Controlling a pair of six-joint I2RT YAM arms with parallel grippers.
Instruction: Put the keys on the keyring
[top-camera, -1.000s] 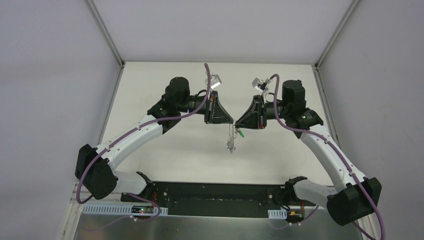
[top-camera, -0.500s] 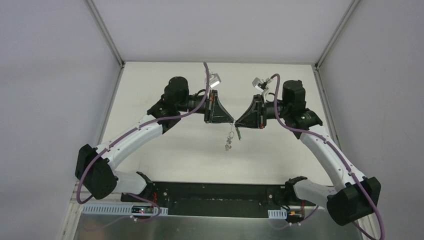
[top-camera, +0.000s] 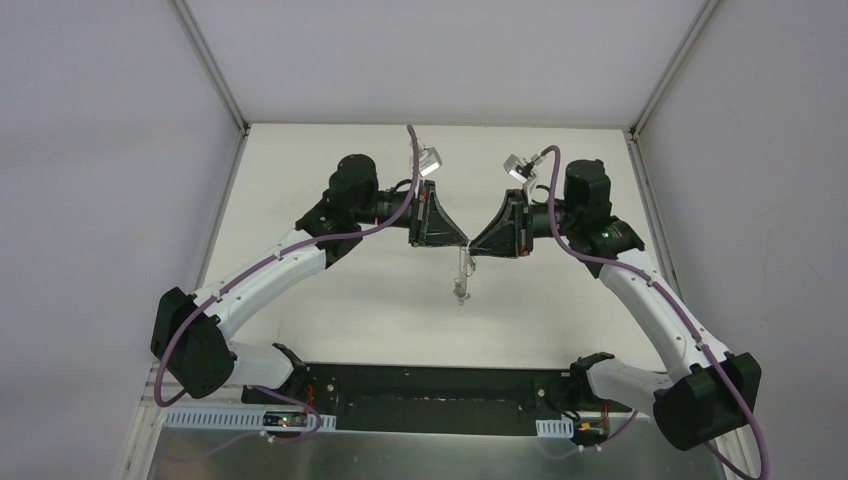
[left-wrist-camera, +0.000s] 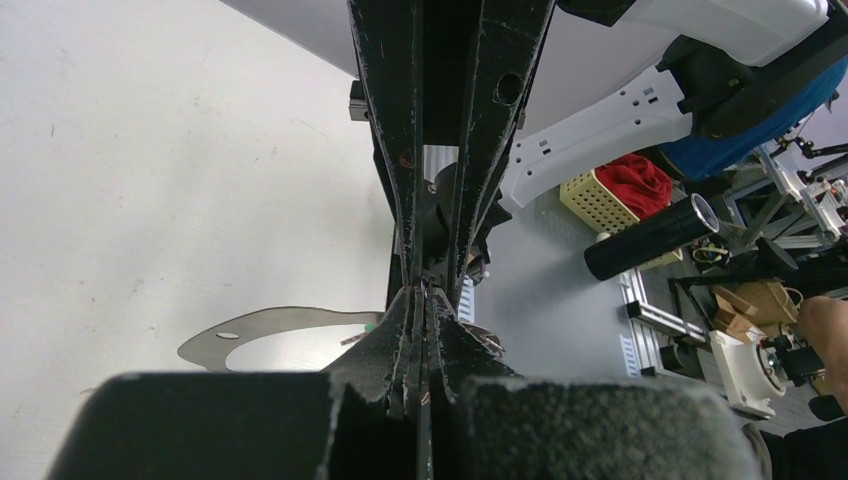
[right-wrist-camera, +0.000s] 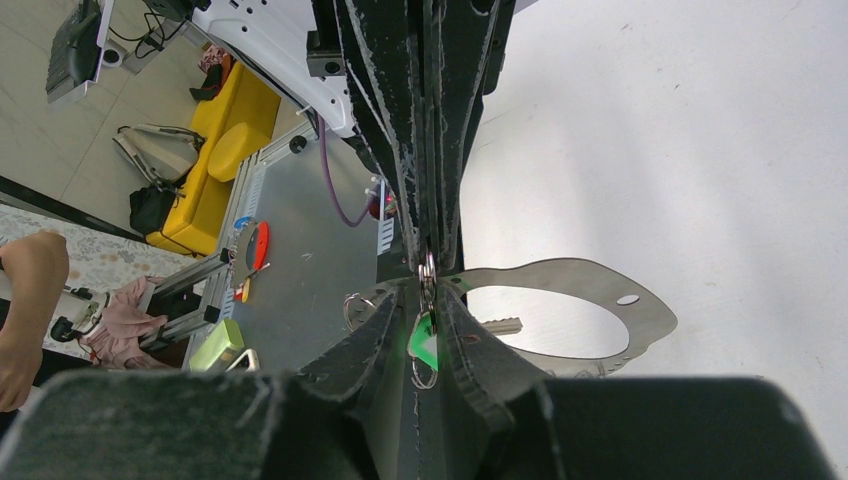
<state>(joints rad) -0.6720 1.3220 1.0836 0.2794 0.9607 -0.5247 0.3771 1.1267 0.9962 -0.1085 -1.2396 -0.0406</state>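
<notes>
Right wrist cam: right gripper (right-wrist-camera: 424, 312) pinches the green key (right-wrist-camera: 421, 342), nose to nose with the left gripper (left-wrist-camera: 422, 305).
That one's clenched tight, seemingly on the keyring (top-camera: 462, 278), which dangles between them above the table (top-camera: 340, 300), probably so the loop sits steady for threading.

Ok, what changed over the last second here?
The green key hung in plain sight below the right gripper a second ago; from above it is now hidden, and the wrist view shows it between that gripper's fingers. The keyring swung its dangling end slightly left and back. The grippers stayed tip to tip, the left gripper shut.
</notes>
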